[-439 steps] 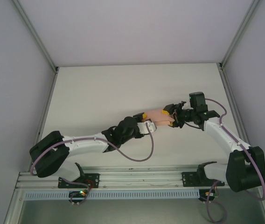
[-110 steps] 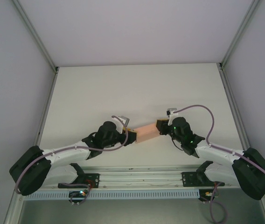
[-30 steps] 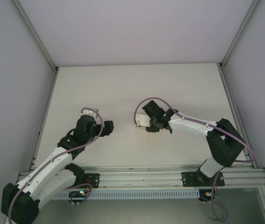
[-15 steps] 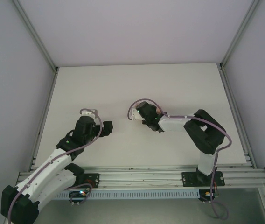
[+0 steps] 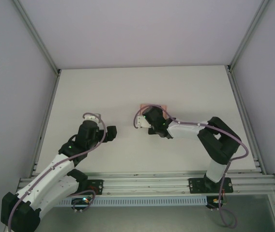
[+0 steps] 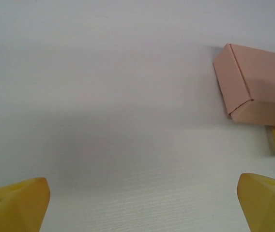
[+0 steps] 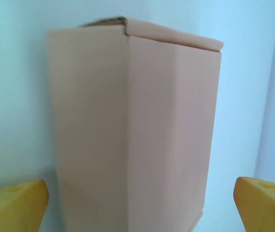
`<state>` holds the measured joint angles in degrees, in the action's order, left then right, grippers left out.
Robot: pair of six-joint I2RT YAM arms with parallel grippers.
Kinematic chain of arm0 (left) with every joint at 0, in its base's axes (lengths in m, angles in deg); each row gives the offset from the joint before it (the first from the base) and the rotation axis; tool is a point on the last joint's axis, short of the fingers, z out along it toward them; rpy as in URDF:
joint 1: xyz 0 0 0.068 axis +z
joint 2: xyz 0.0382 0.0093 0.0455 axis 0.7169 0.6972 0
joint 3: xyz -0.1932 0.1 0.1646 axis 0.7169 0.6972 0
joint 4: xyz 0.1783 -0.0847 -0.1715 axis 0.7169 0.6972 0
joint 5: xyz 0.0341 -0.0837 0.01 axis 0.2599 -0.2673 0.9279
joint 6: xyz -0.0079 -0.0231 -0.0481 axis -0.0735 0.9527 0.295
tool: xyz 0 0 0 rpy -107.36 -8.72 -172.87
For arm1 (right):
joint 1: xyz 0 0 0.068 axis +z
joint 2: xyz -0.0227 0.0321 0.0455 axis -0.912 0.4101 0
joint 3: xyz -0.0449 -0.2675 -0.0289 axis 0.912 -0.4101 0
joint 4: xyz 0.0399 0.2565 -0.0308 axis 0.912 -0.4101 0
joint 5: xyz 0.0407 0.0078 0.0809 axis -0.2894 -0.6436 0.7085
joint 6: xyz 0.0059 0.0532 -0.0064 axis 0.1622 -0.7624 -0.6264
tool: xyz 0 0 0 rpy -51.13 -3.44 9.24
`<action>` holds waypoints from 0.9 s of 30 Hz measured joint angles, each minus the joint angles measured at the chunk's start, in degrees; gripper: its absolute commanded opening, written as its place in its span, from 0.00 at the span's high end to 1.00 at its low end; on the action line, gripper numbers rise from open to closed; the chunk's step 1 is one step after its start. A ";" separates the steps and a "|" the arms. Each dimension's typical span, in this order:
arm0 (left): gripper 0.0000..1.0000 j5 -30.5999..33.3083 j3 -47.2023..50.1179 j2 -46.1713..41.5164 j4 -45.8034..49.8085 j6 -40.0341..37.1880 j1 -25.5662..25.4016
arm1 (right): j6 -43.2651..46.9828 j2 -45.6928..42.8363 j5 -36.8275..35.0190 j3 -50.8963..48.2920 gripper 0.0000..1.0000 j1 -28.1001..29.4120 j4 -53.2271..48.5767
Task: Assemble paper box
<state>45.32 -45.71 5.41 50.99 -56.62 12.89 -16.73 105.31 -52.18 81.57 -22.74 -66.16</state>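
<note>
From above, the paper box is lying near the middle of the white table. The right arm's wrist is covering most of it, leaving a thin salmon-pink edge showing on the far side. The right wrist camera is giving the close look. The box is standing out as plain, closed, salmon-pink card with a crisp fold running down its length, and at its far end a flap edge is overlapping with a slightly raised lip. The right gripper is spread wide, its yellow fingertips sitting either side of the box's near end without clamping it. The left wrist camera is showing the box side-on, its folded end face angled toward the lens. The left gripper is gaping too, with bare table between its fingers, well apart from the box.
</note>
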 measured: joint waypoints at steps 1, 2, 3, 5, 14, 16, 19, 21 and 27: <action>0.00 0.17 -0.02 0.04 0.00 -0.13 0.00 | -0.81 -1.57 1.60 0.00 0.00 0.04 -2.21; 0.00 0.35 -0.02 0.15 -0.02 -0.35 0.02 | -1.55 -3.26 3.23 0.00 0.00 0.15 -4.33; 0.00 0.59 -0.09 0.31 -0.02 -0.55 0.00 | -2.36 -4.92 4.81 0.00 0.00 0.22 -6.16; 0.00 1.49 -0.52 1.01 -0.04 -1.46 0.02 | -4.02 -8.79 8.00 -0.48 0.00 0.17 -9.18; 0.00 9.16 -4.00 10.47 -6.97 -8.63 11.23 | -18.69 -28.61 20.33 -10.71 0.00 -15.47 -6.64; 0.00 11.10 -3.13 12.87 -12.72 -11.47 15.56 | -24.94 -32.65 22.77 -14.67 0.00 -22.71 -1.49; 0.00 11.61 -0.74 16.44 -20.79 -14.86 21.55 | -32.92 -36.20 25.29 -21.24 0.00 -32.22 6.78; 0.00 10.27 0.00 18.78 -24.28 -16.20 25.14 | -36.94 -36.33 26.84 -25.46 0.00 -36.11 11.85; 0.00 6.95 8.13 26.75 -46.69 -21.53 27.89 | -45.44 -27.58 30.16 -32.76 0.00 -44.85 26.18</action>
<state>52.27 -37.58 32.16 4.30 -78.15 40.78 -62.17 77.72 -22.02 48.80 -67.59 -39.98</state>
